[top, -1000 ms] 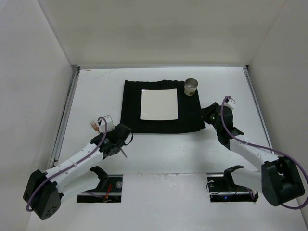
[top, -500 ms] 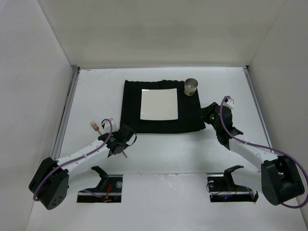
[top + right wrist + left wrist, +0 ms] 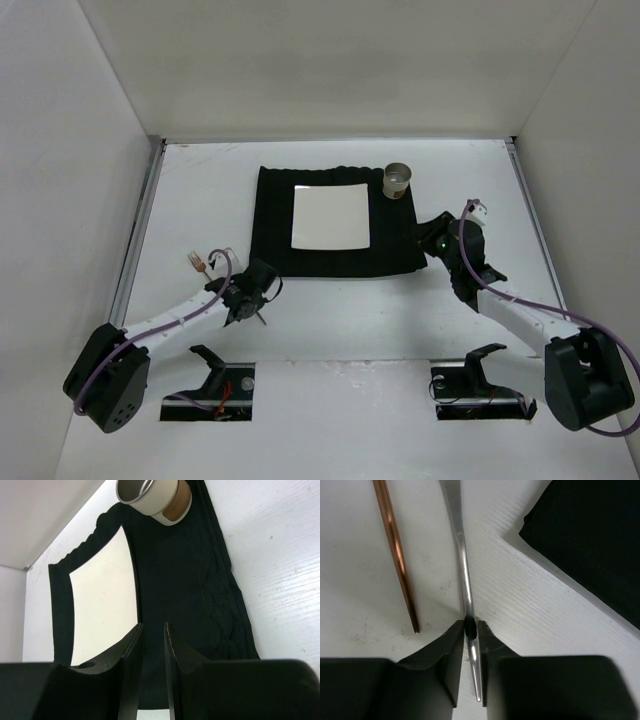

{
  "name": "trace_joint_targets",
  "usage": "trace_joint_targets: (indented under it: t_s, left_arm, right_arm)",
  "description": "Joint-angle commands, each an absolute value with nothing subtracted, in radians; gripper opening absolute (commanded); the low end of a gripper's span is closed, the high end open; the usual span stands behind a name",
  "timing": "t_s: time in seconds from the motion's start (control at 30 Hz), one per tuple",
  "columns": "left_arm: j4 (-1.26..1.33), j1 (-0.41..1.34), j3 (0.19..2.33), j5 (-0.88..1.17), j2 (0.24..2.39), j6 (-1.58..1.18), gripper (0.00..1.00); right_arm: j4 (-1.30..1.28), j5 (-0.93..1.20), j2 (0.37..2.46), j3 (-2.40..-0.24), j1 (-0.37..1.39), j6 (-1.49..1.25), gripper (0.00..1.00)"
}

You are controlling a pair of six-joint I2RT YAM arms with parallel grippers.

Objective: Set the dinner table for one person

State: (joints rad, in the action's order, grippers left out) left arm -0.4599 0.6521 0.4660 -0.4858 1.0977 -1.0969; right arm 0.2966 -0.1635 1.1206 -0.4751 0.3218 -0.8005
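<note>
Changed: over the last second the left claw (image 3: 470,626) has drawn its jaws in and sunk a little toward the near edge. It now pinches the silver utensil (image 3: 462,565) low on the handle, and the handle's end pokes out behind the fingers.
Unchanged: the mat (image 3: 272,220), plate (image 3: 330,217), cup (image 3: 398,180) and the right arm sit where they did a second ago, as far as I can see.
Meaning: I read this as the cutlery grasp just made good. The lift and the carry to the mat are not yet done, so the setting looks only partly done.
Bench (image 3: 450,320): matte white and flat, faintly ribbed up close, with thin metal rails down its left and right edges. It fills the floor of the white-walled cell and carries everything.
Silver utensil: slim polished metal with a gently curved handle, lying just off the mat's near left corner. I can't tell what head it has.
Copper utensil (image 3: 397,555): a thin, glossy copper-coloured handle just beside the silver one, not touching it and outside the grip.
Mat: black ribbed cloth, rectangular with wavy edges, mid-bench.
Plate: square, white and smooth, centred on the mat.
Cup: small and round, pale with a brown band, at the mat's far right corner.
Right claw (image 3: 152,630): over the mat's right edge, jaws a narrow slit apart with nothing between them.
</note>
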Motion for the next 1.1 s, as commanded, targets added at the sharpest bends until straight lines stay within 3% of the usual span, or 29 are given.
trace_joint_targets:
  t_s: [0.0,0.17,0.47,0.73,1.07]
  left_arm:
    - [-0.451,0.647,0.433,-0.448,1.108,-1.114,0.12]
    - [-0.454,0.634,0.437,-0.462,1.008,-1.079,0.03]
    - [-0.589,0.751,0.646,-0.670,0.916,-0.934,0.01]
    - [-0.280,0.936,0.899,-0.704,1.276,-0.717,0.01]
    - [0.023,0.995,1.397,-0.411,1.819,-0.598,0.01]
  right_arm:
    - [0.339,-0.147,1.092,-0.489,0.320,-0.795,0.29]
    - [0.341,-0.155,1.098,-0.485,0.315,-0.799,0.29]
    - [0.356,-0.163,1.105,-0.477,0.309,-0.808,0.29]
    - [0.353,-0.181,1.069,-0.462,0.292,-0.810,0.29]
    - [0.354,-0.187,1.060,-0.451,0.280,-0.819,0.30]
